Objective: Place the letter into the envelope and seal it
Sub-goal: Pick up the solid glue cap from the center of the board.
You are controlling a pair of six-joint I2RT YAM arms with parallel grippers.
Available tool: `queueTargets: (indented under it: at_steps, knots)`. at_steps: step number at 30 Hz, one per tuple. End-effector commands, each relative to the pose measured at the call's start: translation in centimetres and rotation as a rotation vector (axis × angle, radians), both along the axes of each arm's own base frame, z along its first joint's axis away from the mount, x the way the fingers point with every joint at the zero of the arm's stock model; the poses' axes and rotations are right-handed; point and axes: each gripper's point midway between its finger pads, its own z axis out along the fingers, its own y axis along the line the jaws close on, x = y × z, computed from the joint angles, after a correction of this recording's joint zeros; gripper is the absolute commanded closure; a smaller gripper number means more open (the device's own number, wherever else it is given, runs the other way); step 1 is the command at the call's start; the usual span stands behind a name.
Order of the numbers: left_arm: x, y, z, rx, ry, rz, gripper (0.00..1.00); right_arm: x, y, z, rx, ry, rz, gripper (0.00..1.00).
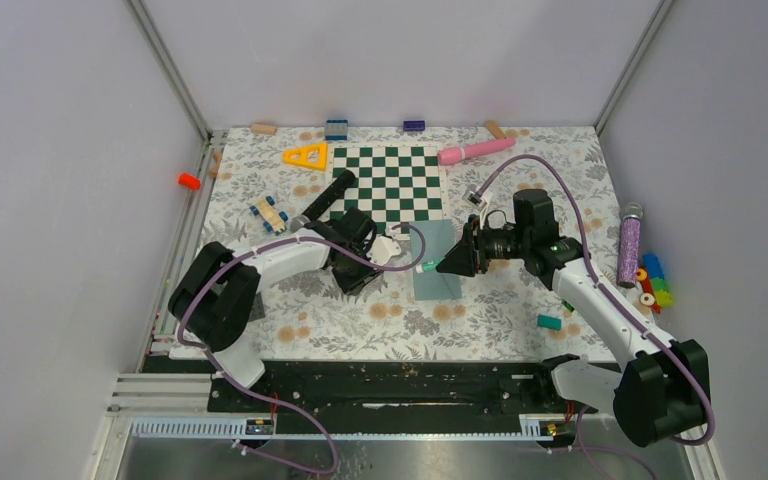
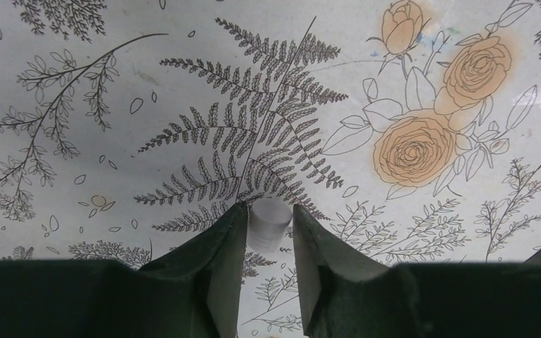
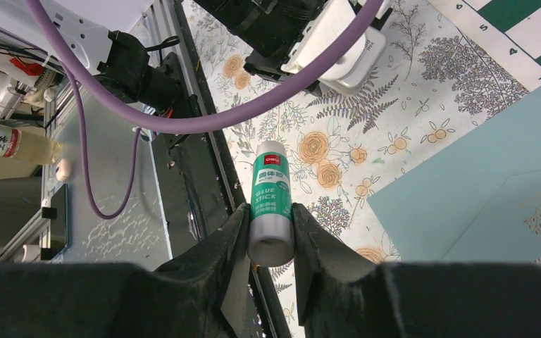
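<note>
Floral-print tablecloth spreads under two robot arms; at left, the left gripper has a small white cylinder between its part-open fingers, just above the cloth. The envelope lies flat on the cloth between the two grippers, directly ahead of the right one. At right, the right gripper clamps a green-and-white glue stick, whose far end reaches the envelope's left edge.

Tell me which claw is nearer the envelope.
Right. The right claw, gripping the glue stick, hangs over the envelope. The left claw, part open around a white cylinder, sits just off its left edge over the floral cloth.
</note>
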Motion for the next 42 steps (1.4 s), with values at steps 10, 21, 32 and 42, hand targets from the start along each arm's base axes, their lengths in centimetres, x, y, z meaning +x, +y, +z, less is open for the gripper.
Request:
queueTargets:
  at_steps: [10, 21, 32, 42]
  knots:
    - [0.5, 0.4, -0.1, 0.033, -0.024, 0.002, 0.48, 0.1, 0.1, 0.8, 0.028, -0.037, 0.012, 0.96]
    - [0.4, 1.0, 0.1, 0.052, -0.044, -0.019, 0.47, 0.1, 0.1, 0.8, 0.030, -0.034, 0.014, 0.94]
    - [-0.7, 1.5, 0.4, 0.045, -0.035, -0.064, 0.53, 0.1, 0.1, 0.8, 0.030, -0.034, 0.014, 0.93]
    - [-1.1, 1.1, 0.2, 0.017, -0.026, -0.088, 0.73, 0.1, 0.1, 0.7, 0.028, -0.031, 0.013, 0.93]
